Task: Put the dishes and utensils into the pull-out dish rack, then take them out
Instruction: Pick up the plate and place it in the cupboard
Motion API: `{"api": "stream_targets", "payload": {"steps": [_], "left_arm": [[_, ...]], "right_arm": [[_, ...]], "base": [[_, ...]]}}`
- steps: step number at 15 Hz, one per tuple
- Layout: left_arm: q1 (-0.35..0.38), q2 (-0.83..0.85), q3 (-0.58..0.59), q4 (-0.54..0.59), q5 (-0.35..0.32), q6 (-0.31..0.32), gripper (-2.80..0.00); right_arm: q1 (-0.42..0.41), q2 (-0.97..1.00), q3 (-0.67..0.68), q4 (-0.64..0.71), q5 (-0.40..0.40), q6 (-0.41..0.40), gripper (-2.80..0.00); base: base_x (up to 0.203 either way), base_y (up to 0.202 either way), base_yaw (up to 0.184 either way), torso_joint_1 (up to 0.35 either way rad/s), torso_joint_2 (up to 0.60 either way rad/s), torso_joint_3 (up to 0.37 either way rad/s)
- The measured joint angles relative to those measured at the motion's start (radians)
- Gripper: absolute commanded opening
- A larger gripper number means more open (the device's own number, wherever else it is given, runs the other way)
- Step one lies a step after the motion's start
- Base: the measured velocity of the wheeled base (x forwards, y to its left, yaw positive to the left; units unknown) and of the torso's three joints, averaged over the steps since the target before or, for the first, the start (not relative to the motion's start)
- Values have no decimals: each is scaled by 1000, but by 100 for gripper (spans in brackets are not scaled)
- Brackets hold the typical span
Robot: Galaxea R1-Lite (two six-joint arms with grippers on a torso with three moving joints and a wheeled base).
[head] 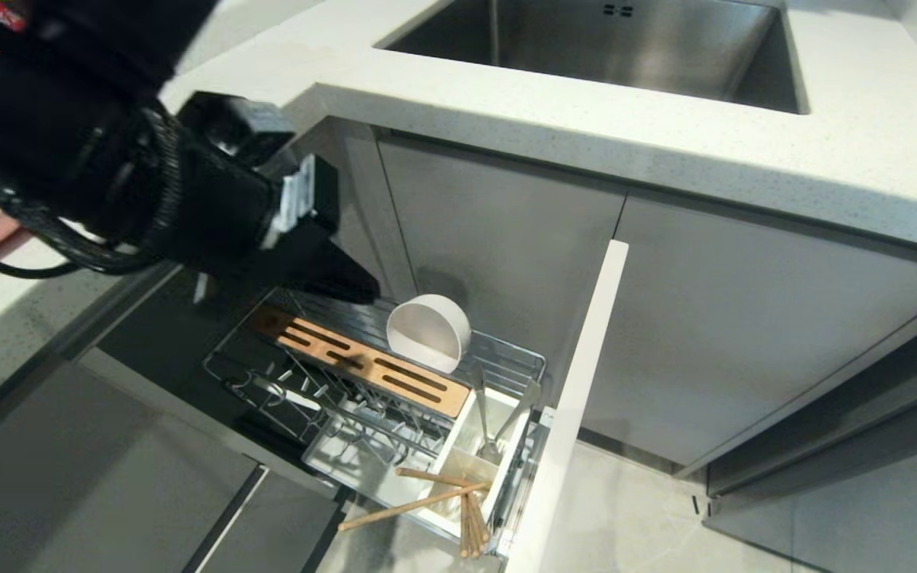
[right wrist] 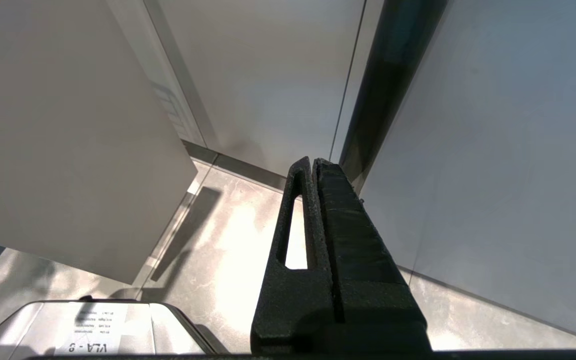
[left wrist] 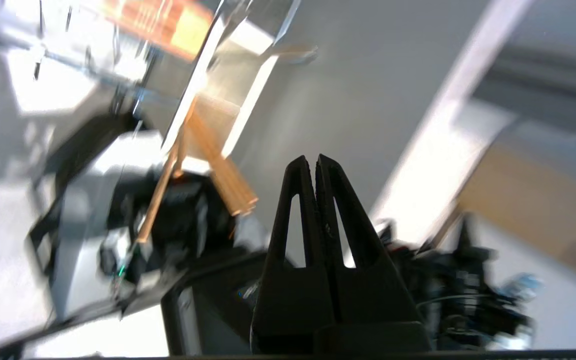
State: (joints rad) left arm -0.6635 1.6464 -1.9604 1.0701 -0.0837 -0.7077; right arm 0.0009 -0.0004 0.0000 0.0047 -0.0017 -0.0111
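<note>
**Ana:** Dish rack first: it stands pulled out of the grey cabinet beside the sink, with the small white bowl tipped on its side on the upper wire shelf, just behind the slotted wooden strip.

**Ben:** And the utensils?

**Ana:** The chopsticks lean out of the white utensil box at the rack's front corner, and the metal spoon stands in the compartment next to them. I see no pink plate among the upright prongs.

**Ben:** So whereabouts are we?

**Ana:** My guess is either the plate is yet to be loaded or the unloading has begun; I cannot tell which. The bowl, spoon and chopsticks are left to come out either way.

**Ben:** The arms?

**Ana:** The left gripper hangs over the rack's rear end, fingers pressed together on nothing. The right gripper is parked low by the cabinet fronts, closed and empty too.

**Ben:** The room?

**Ana:** A pale speckled table with a steel sink set in, grey cabinet doors, light tiled floor.
</note>
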Motion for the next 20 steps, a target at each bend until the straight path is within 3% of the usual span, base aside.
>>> {"api": "stream_targets", "payload": {"steps": [2, 4, 7, 12, 14, 17, 18, 20], "left_arm": [[35, -94, 0, -42, 1, 11, -280], [118, -179, 0, -89, -11, 44, -280], [322, -275, 2, -146, -70, 118, -280], [648, -371, 11, -168, -122, 330, -280], [728, -395, 34, -169, -99, 431, -280], [758, -414, 104, -196, 8, 545, -280], [761, -416, 129, -219, 25, 568, 0], [761, -413, 171, -272, 76, 586, 0]], "right_arm": [[0, 0, 0, 0, 0, 0, -280], [0, 0, 0, 0, 0, 0, -280], [0, 0, 0, 0, 0, 0, -280], [0, 0, 0, 0, 0, 0, -280], [0, 0, 0, 0, 0, 0, -280], [0, 0, 0, 0, 0, 0, -280], [0, 0, 0, 0, 0, 0, -280], [0, 0, 0, 0, 0, 0, -280]], "base": [[0, 0, 0, 0, 0, 0], [0, 0, 0, 0, 0, 0], [0, 0, 0, 0, 0, 0], [0, 0, 0, 0, 0, 0], [0, 0, 0, 0, 0, 0], [0, 0, 0, 0, 0, 0], [0, 0, 0, 0, 0, 0], [0, 0, 0, 0, 0, 0]]}}
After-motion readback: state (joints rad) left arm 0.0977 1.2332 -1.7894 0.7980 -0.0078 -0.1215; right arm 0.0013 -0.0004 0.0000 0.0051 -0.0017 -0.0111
